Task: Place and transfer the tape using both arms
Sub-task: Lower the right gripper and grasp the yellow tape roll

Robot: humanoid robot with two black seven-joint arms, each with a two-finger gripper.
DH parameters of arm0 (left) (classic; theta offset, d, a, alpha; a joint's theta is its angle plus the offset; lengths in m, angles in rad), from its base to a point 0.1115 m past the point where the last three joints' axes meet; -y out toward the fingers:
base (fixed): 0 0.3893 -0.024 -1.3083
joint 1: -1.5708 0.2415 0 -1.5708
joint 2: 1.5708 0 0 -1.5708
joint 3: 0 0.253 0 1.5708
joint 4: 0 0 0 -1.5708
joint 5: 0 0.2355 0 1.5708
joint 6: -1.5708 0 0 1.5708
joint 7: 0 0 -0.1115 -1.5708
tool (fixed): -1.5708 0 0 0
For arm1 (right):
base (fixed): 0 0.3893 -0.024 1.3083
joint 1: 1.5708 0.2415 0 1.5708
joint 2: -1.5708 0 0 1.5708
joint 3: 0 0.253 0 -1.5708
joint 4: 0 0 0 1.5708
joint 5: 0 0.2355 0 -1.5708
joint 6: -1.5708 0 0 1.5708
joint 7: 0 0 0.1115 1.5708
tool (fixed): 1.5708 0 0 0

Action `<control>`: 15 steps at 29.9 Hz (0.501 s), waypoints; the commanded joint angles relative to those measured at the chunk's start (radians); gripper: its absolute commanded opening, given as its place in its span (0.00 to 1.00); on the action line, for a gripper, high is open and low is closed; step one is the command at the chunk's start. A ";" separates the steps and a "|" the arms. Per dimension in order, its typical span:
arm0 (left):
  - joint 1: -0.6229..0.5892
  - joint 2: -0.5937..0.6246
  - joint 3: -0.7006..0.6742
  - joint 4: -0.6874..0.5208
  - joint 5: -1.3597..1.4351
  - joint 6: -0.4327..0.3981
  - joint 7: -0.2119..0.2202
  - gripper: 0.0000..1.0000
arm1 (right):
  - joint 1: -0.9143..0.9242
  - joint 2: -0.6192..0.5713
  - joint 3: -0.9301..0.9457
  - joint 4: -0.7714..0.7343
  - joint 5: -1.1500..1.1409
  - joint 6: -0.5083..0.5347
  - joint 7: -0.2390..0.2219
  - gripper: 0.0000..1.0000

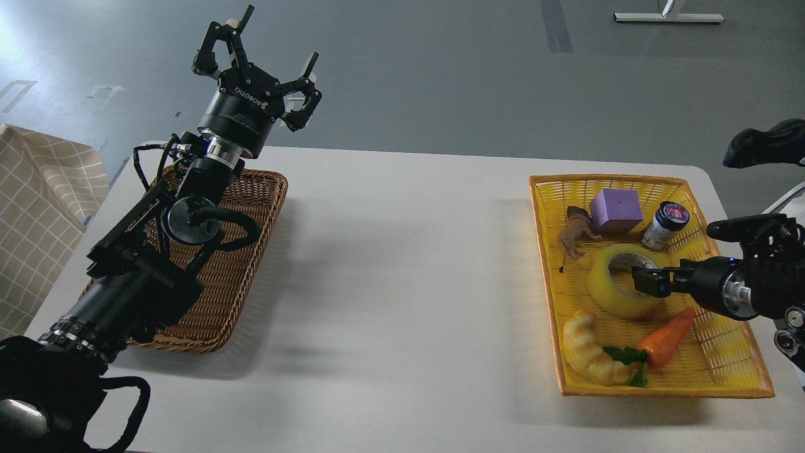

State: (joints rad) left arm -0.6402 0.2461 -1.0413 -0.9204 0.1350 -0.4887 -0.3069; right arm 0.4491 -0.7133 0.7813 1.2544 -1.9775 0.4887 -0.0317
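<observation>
The tape (613, 296), a wide yellow roll with a pale core, lies flat in the yellow basket (729, 368) at the right. My right gripper (649, 281) comes in from the right. Its fingers are drawn close together over the roll's right wall, one reaching into the core, and look shut on it. The roll still rests on the basket floor. My left gripper (264, 63) is held high above the far end of the brown wicker basket (251, 251) at the left. Its fingers are spread open and hold nothing.
The yellow basket also holds a purple block (616, 211), a toy lion (575, 233), a small jar (665, 225), a carrot (666, 336) and a croissant toy (591, 352). A checked cloth (38, 214) lies at the far left. The white table (402, 283) spans between the baskets.
</observation>
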 commanded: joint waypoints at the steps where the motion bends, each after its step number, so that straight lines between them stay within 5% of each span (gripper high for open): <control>1: 0.001 0.001 0.000 0.000 0.000 0.000 -0.001 0.98 | 0.005 0.005 -0.019 -0.003 -0.012 0.000 0.001 0.64; 6: 0.004 -0.001 0.000 0.000 0.000 0.000 -0.001 0.98 | 0.013 0.029 -0.020 -0.029 -0.015 0.000 0.000 0.50; 10: 0.008 0.001 0.001 0.000 0.000 0.000 -0.001 0.98 | 0.031 0.035 -0.023 -0.056 -0.015 0.000 -0.007 0.09; 15: 0.008 -0.002 0.001 0.000 0.000 0.000 -0.001 0.98 | 0.057 0.035 -0.043 -0.064 -0.012 0.000 -0.005 0.00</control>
State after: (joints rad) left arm -0.6322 0.2457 -1.0409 -0.9203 0.1349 -0.4887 -0.3084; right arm 0.4902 -0.6771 0.7511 1.1927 -1.9926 0.4887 -0.0383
